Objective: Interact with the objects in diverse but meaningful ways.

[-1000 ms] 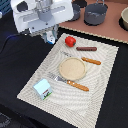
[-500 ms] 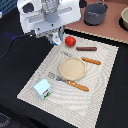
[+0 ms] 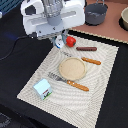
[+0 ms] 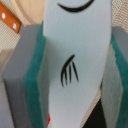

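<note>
A white bottle-like piece [image 4: 75,60] with black drawn marks fills the wrist view, and my gripper [image 4: 75,75] is shut on it, a green pad [image 4: 36,85] pressing each side. In the exterior view my gripper [image 3: 59,43] hangs over the far corner of the placemat [image 3: 100,95], just to the exterior view's left of the round red tomato [image 3: 71,41]. A dark brown sausage [image 3: 86,49] lies to the tomato's right. At the mat's near left corner stands the pale-blue-and-white milk carton [image 3: 43,89].
A tan plate [image 3: 72,68] sits mid-mat, with an orange-handled knife [image 3: 91,61] beyond it and an orange-handled fork [image 3: 70,82] in front. A grey pot [image 3: 95,13] and a bowl [image 3: 124,18] stand at the back right.
The arm has shifted toward the exterior view's right and slightly nearer, bringing the gripper up beside the tomato. The other items have not moved.
</note>
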Available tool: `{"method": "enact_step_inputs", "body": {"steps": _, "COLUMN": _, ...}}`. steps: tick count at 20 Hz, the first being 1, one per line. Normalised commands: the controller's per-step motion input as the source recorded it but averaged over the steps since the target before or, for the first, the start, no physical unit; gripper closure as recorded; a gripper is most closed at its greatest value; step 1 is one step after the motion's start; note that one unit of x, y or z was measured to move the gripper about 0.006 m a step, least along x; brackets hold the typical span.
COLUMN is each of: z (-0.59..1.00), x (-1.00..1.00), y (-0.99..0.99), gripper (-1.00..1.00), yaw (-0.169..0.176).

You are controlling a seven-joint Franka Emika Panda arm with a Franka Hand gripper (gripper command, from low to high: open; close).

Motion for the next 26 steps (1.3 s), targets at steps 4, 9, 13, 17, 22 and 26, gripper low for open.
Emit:
{"method": "enact_step_inputs", "body": {"steps": 4, "z": -0.20, "x": 0.73, "y": -0.27, "gripper": 1.00, "yaw": -0.093}}
{"method": "enact_step_inputs", "body": {"steps": 9, "z": -0.21, "x": 0.71, "y": -0.25, "gripper": 1.00, "yaw": -0.085}}
{"method": "enact_step_inputs", "body": {"steps": 13, "z": -0.18, "x": 0.35, "y": -0.11, "gripper": 1.00, "yaw": -0.032}}
{"method": "enact_step_inputs", "body": {"steps": 17, "z": 0.01, "x": 0.45, "y": 0.00, "gripper": 1.00, "yaw": -0.051}}
{"method": "enact_step_inputs", "body": {"steps": 22, "z": 0.00, "x": 0.49, "y": 0.00, "gripper": 1.00, "yaw": -0.037}}
{"method": "enact_step_inputs", "body": {"steps": 26, "z": 0.00, "x": 0.56, "y": 0.00, "gripper": 1.00, "yaw": -0.049}}
